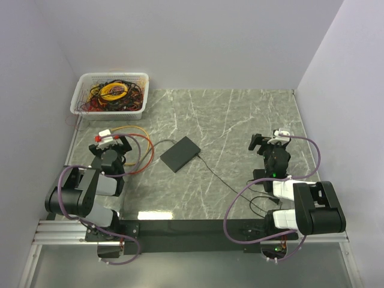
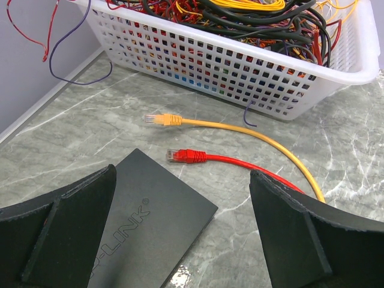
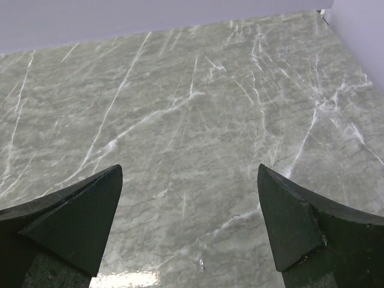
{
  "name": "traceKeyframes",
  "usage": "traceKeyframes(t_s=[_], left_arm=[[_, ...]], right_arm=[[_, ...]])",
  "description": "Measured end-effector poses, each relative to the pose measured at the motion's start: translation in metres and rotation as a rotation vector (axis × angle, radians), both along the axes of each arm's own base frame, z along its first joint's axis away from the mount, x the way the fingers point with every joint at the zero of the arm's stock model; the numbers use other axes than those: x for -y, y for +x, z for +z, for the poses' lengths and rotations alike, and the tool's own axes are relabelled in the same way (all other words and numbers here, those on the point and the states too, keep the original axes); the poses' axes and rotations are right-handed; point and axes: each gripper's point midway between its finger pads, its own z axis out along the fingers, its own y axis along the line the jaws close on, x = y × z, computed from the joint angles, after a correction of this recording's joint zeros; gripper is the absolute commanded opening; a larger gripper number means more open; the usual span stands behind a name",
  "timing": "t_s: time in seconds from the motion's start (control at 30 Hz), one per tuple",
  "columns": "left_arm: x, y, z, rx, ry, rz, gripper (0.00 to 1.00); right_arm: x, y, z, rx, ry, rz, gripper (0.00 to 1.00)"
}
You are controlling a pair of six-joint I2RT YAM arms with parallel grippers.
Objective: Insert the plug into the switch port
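**Op:** Left pincer sits closest to my lens. Its two black fingers fill the bottom corners of the wrist view, spread wide and holding nothing.

**Desk:** Where's the plug?

**Op:** I see the red RJ45 plug lying flat on the tabletop, just beside the far edge of the black TP-LINK switch. It isn't in any port. Its red cable runs off behind my right-hand finger.

**Desk:** Anything near it?

**Op:** A yellow plug lies a little beyond, toward the basket. Its yellow cable curves alongside the red one. From above, I see both cables loop between my left pincer and the switch. A thin black lead runs from the switch toward the right arm.

**Desk:** Farther out?

**Op:** A white mesh basket stands in the far left corner, stuffed with tangled wires. A few strands hang over its side onto the tabletop.

**Desk:** And the right side?

**Op:** My right pincer is released too, its fingers wide apart with grey veined tabletop showing between them. It sits well apart from the switch.
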Motion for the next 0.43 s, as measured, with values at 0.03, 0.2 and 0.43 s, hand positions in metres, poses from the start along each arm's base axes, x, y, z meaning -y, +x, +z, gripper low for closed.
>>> traceKeyframes(t_s=[0.03, 0.2, 0.43], left_arm=[[0.0, 0.0, 0.0, 0.0, 0.0, 0.0, 1.0], [0.0, 0.0, 0.0, 0.0, 0.0, 0.0, 0.99], [0.0, 0.0, 0.0, 0.0, 0.0, 0.0, 1.0]], right_arm=[[0.0, 0.0, 0.0, 0.0, 0.0, 0.0, 1.0], [-0.0001, 0.0, -0.0001, 0.0, 0.0, 0.0, 1.0], [-0.0018, 0.0001, -0.0002, -0.001, 0.001, 0.01, 1.0]])
